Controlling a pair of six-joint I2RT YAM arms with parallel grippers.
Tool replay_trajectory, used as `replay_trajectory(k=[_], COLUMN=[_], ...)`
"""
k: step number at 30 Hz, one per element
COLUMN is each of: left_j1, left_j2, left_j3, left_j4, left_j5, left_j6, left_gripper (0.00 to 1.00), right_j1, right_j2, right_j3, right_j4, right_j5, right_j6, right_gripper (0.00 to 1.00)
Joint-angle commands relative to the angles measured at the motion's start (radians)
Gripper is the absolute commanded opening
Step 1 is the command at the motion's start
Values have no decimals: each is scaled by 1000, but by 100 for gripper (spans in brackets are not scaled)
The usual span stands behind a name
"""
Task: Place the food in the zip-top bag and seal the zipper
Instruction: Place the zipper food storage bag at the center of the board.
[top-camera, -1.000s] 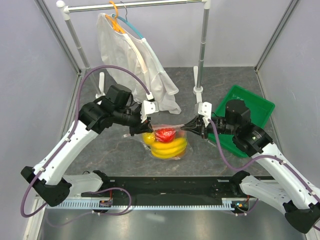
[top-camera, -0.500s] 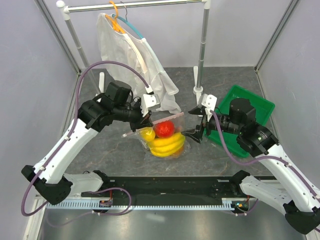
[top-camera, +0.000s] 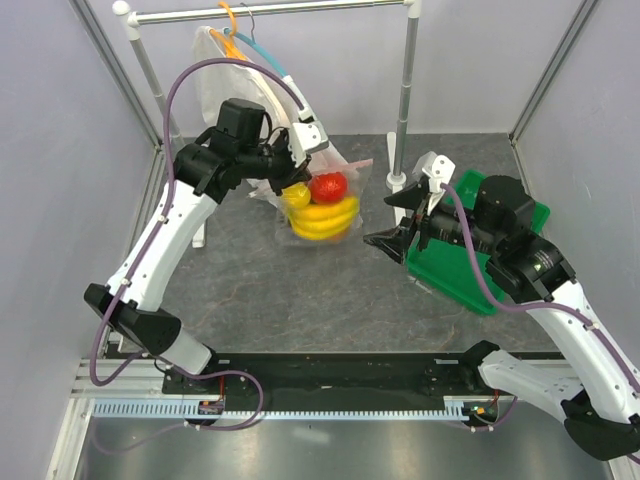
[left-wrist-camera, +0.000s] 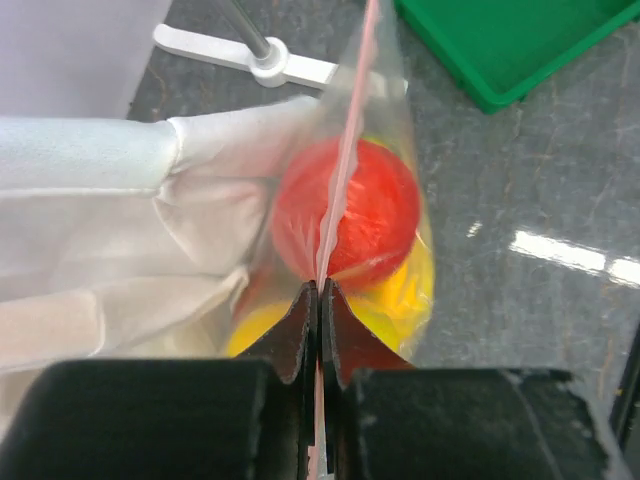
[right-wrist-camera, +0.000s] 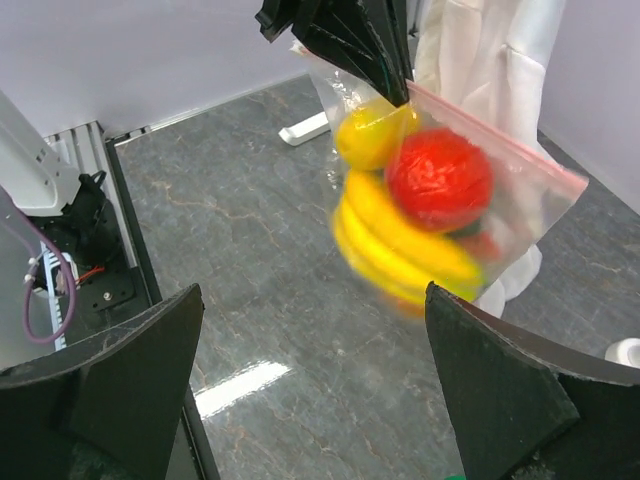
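Top view: left gripper (top-camera: 288, 168) holds the bag (top-camera: 352, 188) of food (top-camera: 322, 220) aloft over the table (top-camera: 250, 290). Right gripper (top-camera: 392, 222), released, hangs apart to its right.

Left wrist: jaws clenched on the zipper (left-wrist-camera: 347, 140), which runs straight away.

Right wrist: the zipper's free end looks nearer the right gripper.

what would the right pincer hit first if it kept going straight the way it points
Most likely the hanging zip-top bag, held up by the left pincer; depth is unclear, so it could pass just beneath it.

Food (top-camera: 320, 208) in bag (top-camera: 353, 178) hanging from L claw (left-wrist-camera: 320, 297), garment (left-wrist-camera: 100, 220) behind it, R claw (top-camera: 388, 220) & tray (top-camera: 455, 285) off to R
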Motion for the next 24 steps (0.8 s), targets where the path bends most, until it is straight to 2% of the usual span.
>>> replay_trajectory(k=[1,2,5,7,8,11,15,20,23,24], left_j1=[4,1,-17,-40,-53,-108,-171,-192,-217,-217], left_j2=[-33,-72,-137,-191,-209,-255,-272,-252,-240,-241], left_j3=[-1,-44,-326,-442,-554,-713,-810,-884,-895,-896], left_j4=[60,60,68,79,112,181,252,320,324,323], left_j5=[32,53,104,112,110,100,117,158,164,161], left_j6=[107,115,126,123,112,28,-105,-219,-227,-230], left_gripper=[2,2,2,2,2,2,2,2,2,8], right_j1=[-26,-27,-32,-31,-31,-31,-31,-31,-34,-32], right_j2=[3,-1,-23,-35,-46,-55,-50,-55,-72,-81], right_j3=[48,44,20,-3,-8,-18,-11,-29,-58,-66], right_j4=[-7,-11,-16,-20,-20,-23,-28,-49,-59,-62], right_j5=[22,20,25,24,27,31,40,54,115,131], right_j6=[26,23,24,27,30,41,46,46,46,46], right_gripper=[98,98,98,98,98,98,98,98,98,98])
